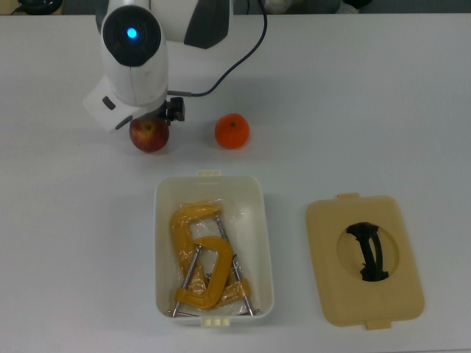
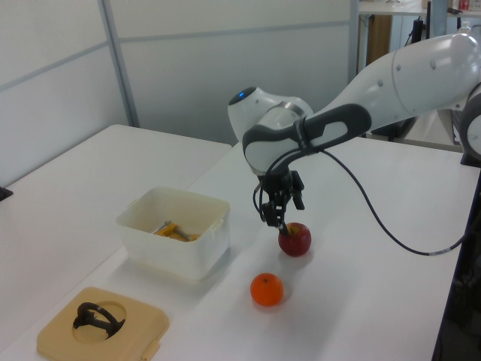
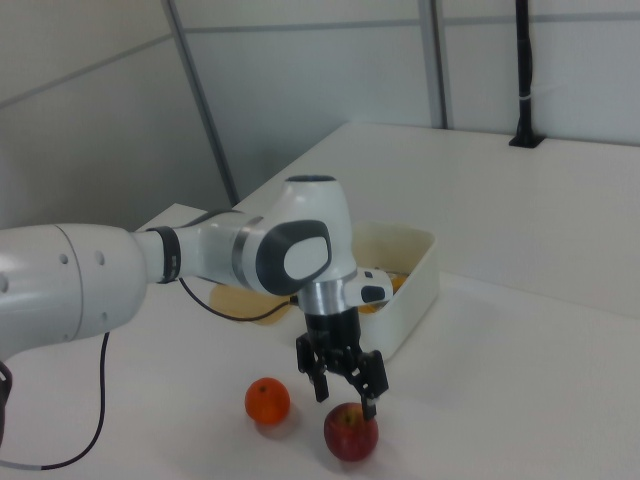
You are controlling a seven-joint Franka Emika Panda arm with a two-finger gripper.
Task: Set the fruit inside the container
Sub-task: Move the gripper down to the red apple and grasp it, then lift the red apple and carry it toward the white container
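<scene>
The white container [image 1: 212,248] sits open on the table [image 1: 383,103], and inside it lie yellow C-clamps [image 1: 200,257] with grey metal screws; no fruit is in it. To the top view's right of the tub, apart from it, lies the flat tan lid [image 1: 363,250] with its black handle facing up. The gripper [image 3: 345,392] hangs directly over the red apple [image 3: 351,432], its fingers spread wide to either side of the apple's top and holding nothing; whether a fingertip touches the skin cannot be told. The apple is red with yellowish patches and rests on the table beyond the container's short end. The orange [image 1: 232,131], bright and round, sits beside the apple, well clear of the gripper.
</scene>
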